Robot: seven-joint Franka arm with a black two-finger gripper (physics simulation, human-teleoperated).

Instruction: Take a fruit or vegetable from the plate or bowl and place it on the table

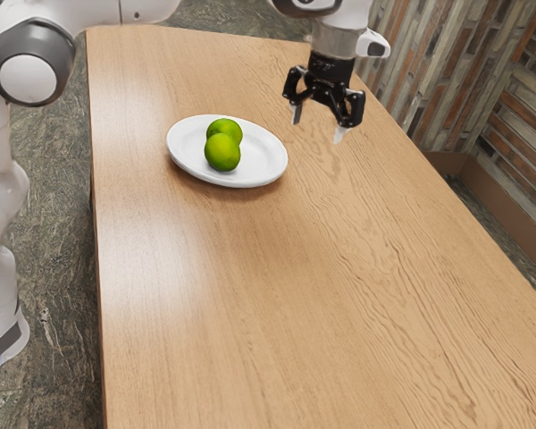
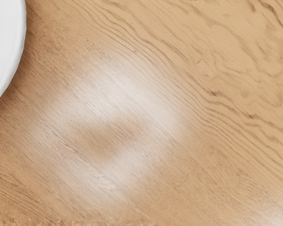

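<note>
Green times two here: one round green fruit (image 1: 222,153) closer to the exterior camera, and a second green fruit (image 1: 228,130) right behind it, partly covered by the first. Can't tell if they're actually touching. Both are sitting on the one white plate (image 1: 266,156), which is on the wooden tabletop (image 1: 250,295).

There's one arm (image 1: 0,197) and one claw (image 1: 318,125), up in the air over the tabletop, off toward the exterior view's right from the plate. Its two fingers are spread wide with nothing between them, so yeah, it's holding zip.

As for stuff in the way, the plate's raised rim sits between the claw's side and the fruit, and the front fruit blocks part of the back one from the exterior camera. The wrist view has a bit of that rim plus wood grain with pale shiny patches.

Around all that: grey stone-look floor (image 1: 58,223), a wall (image 1: 447,71) of mixed brown and grey strips, and a brown baseboard (image 1: 505,204).
</note>
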